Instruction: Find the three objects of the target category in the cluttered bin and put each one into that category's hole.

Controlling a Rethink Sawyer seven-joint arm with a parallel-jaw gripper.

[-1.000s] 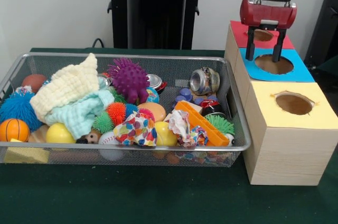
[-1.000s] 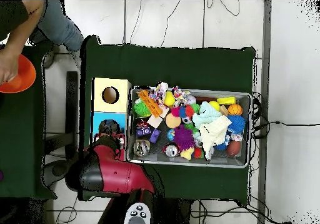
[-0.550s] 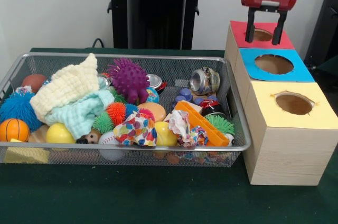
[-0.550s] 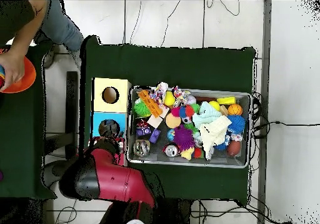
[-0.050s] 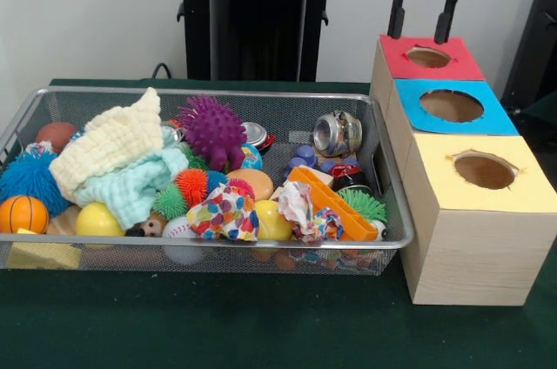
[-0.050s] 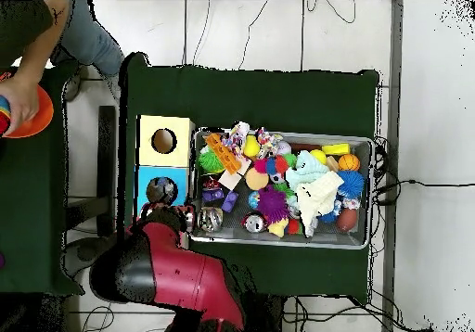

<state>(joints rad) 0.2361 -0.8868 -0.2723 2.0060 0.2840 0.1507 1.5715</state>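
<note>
Cans lie among the clutter in the wire bin point(image 5: 396, 212): a crushed silver can point(image 5: 337, 133) rests against the far wall near the bin's corner next to the boxes, another can point(image 5: 255, 134) shows its silver top and red side just beside the purple spiky ball point(image 5: 211, 130), and a dark can point(image 5: 348, 175) sits between the silver one and the orange plastic piece point(image 5: 335, 204). No writing on them can be read. Piled at the bin's other end are a cream and mint cloth point(image 5: 122, 160), a blue fuzzy ball point(image 5: 30, 179) and a small basketball point(image 5: 23, 212). Beside the bin stands a row of wooden boxes topped yellow point(image 5: 483, 169), blue point(image 5: 452, 106) and red point(image 5: 427, 57), each with a round hole. The gripper point(image 5: 422, 36) hangs above the red box, its two black fingers point(image 5: 397, 14) apart and empty.
</note>
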